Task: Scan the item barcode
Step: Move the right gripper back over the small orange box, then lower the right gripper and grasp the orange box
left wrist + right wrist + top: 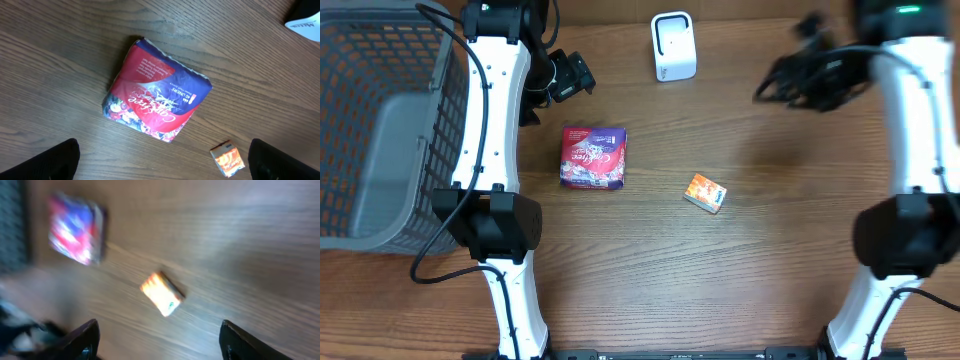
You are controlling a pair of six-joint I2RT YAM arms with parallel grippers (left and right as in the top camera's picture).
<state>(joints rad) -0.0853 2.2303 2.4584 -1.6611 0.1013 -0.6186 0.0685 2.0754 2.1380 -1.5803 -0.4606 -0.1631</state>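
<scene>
Neither arm holds anything. The left gripper (pixel 568 78) hangs with its fingers (pixel 52 162) spread wide and nothing between them, and the right gripper (pixel 805 78) also has its fingers (pixel 82 340) apart and empty. Its views are blurred, so we read no finer detail there. Two items lie flat on the wooden table (pixel 740 280): a red and blue packet of liners (pixel 593 158) left of centre, and a small orange box (pixel 705 193) well apart to its right. Which one is to be scanned we cannot tell. We judge the packet likelier for the left arm, since its wrist camera looks straight down on it. No barcode shows on either upper face, so the chosen item would probably need turning. The white barcode scanner (pixel 674 46) stands upright at the far edge, between the two arms, where either can reach it. There is bare wood all round both items for fingers to come down, but the grey mesh basket (pixel 380 60) crowds the left side behind the left arm.
</scene>
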